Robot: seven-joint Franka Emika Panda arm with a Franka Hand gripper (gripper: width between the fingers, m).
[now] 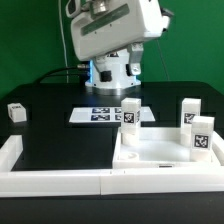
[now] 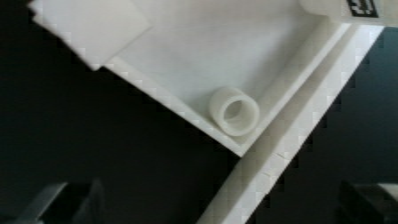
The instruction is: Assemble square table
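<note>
The square table's white tray-like top (image 1: 160, 152) lies at the front on the exterior view's right. Three short white tagged legs stand at it: one at its far left corner (image 1: 130, 115), one at the back right (image 1: 190, 112), one on the right (image 1: 202, 136). A fourth leg (image 1: 15, 112) lies apart at the far left. The arm's white hand (image 1: 115, 30) hangs high above the table's front. In the wrist view my gripper (image 2: 205, 205) is open and empty, its dark fingertips (image 2: 43, 200) far apart above a corner of the top (image 2: 196, 50) with its ring socket (image 2: 231, 108).
The marker board (image 1: 104, 114) lies flat in the middle, in front of the robot's base (image 1: 110, 72). White border rails run along the front (image 1: 60, 181) and the left edge (image 1: 10, 152). A long white edge (image 2: 285, 130) crosses the wrist view beside the socket.
</note>
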